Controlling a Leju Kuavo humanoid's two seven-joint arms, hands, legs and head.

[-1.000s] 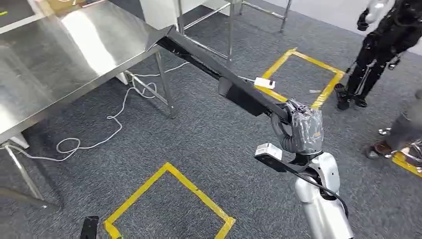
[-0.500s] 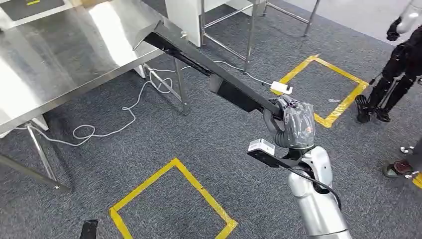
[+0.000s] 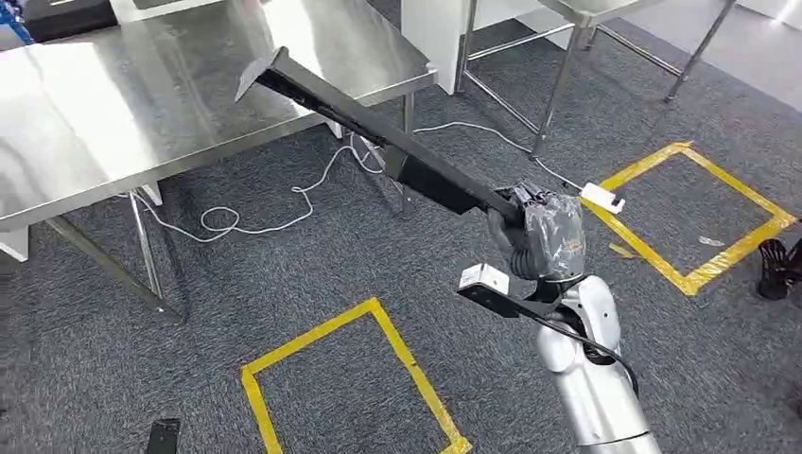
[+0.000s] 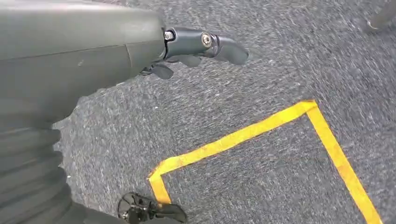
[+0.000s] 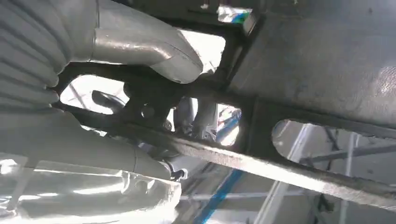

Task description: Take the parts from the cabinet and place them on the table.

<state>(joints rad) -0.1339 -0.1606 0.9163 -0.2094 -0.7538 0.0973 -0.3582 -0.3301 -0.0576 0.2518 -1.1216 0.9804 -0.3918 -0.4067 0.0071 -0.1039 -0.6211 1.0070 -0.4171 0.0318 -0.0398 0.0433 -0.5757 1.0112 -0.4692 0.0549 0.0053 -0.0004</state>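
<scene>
My right hand (image 3: 537,233) grips one end of a long black metal part (image 3: 378,137). The part slants up and away to the left, and its flared far tip (image 3: 257,74) hangs over the near edge of the steel table (image 3: 113,104). In the right wrist view the grey thumb (image 5: 144,46) and dark fingers wrap the part's black frame (image 5: 261,116) from close up. My left hand (image 4: 196,46) hangs over the grey carpet with its fingers loosely extended and nothing in them.
A white cable (image 3: 284,208) loops on the carpet under the table. Yellow tape squares (image 3: 378,350) mark the floor in front of me and at the right (image 3: 700,218). A second steel frame (image 3: 567,57) stands behind. A small white object (image 3: 602,198) lies on the floor.
The whole view has swung, so the camera has turned toward the table. The table now lies closer and the part's far tip is still over its edge. My right hand keeps its grip.
</scene>
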